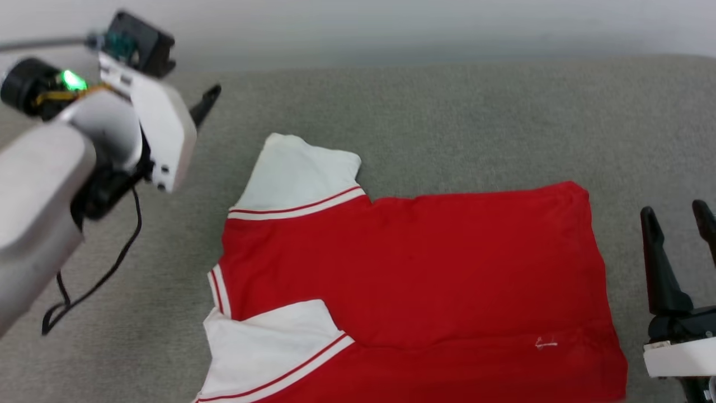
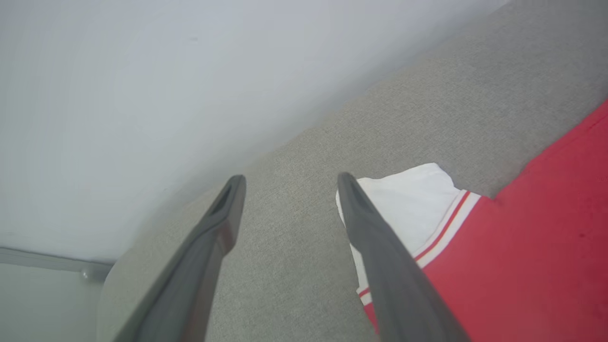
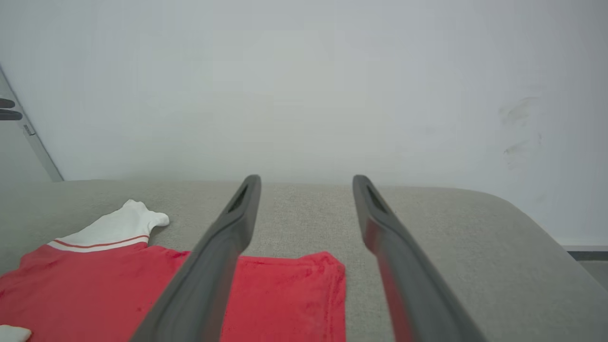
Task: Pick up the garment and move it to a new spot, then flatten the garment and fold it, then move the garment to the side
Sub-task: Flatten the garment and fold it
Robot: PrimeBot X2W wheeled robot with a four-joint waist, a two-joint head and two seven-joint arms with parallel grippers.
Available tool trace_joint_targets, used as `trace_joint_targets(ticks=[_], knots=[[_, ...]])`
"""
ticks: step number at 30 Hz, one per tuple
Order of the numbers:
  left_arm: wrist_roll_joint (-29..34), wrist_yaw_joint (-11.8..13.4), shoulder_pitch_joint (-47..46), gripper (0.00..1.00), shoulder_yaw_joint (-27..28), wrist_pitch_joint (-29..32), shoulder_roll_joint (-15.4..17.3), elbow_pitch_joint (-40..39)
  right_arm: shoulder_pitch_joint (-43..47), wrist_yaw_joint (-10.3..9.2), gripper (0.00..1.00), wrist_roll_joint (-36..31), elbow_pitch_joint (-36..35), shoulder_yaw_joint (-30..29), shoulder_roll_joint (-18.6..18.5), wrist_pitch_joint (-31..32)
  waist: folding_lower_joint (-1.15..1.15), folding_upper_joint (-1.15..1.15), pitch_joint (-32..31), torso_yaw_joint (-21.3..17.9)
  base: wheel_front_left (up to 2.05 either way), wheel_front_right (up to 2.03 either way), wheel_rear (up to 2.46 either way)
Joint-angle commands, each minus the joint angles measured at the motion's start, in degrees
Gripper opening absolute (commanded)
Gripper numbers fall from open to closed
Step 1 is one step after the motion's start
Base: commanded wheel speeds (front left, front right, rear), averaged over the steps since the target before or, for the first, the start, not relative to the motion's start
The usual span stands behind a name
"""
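The garment (image 1: 414,268), a bright red shirt with white sleeve panels edged in red stripes, lies spread flat on the grey surface (image 1: 447,112), one sleeve pointing away and one near the front edge. My left gripper (image 2: 290,180) is raised to the left of the far sleeve (image 2: 408,204), open and empty; one of its fingers (image 1: 204,106) shows past the pale wrist. My right gripper (image 1: 674,210) stands open and empty just right of the garment's hem. In the right wrist view the garment (image 3: 95,285) lies low and left behind the open right gripper (image 3: 306,178).
The grey fabric surface ends in a rounded far edge against a pale wall (image 3: 304,85). A black cable (image 1: 112,268) hangs from my left arm over the surface's left part. Bare grey fabric lies beyond and to the right of the shirt.
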Motion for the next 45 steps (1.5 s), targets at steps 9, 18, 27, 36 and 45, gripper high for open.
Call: trace_joint_targets(ticks=[9,18,27,36,45], knots=[[-2.09,-5.06,-12.52,1.00,-3.09,19.47,-3.94,9.02,-2.32,-0.05,1.00,-1.34,-0.58,2.07,4.65,-4.06,0.00,0.00,11.63,-6.78,0.00,0.00,0.00],[-5.51,-7.07,-18.32,1.00,-5.72,35.99,-5.05,13.52,-6.33,-0.05,1.00,-2.16,1.64,4.70,4.84,-6.80,0.00,0.00,19.54,-10.18,0.00,0.00,0.00],[-6.57,-7.49,-15.89,1.00,-8.84,42.39,-4.02,14.94,-9.25,-0.05,1.00,-1.86,4.49,6.38,4.20,-8.28,0.00,0.00,22.57,-11.06,0.00,0.00,0.00],[-7.59,-8.02,-15.50,0.00,-7.70,39.08,-4.19,12.60,-10.57,-0.05,1.00,-2.92,5.28,4.39,2.53,-8.56,0.00,0.00,19.45,-8.81,0.00,0.00,0.00],[-7.83,-8.77,-14.23,0.00,-7.36,33.18,-4.56,8.69,-17.60,-0.05,1.00,-3.08,1.44,1.91,-6.11,0.30,0.00,0.00,12.47,-5.22,0.00,0.00,0.00]])
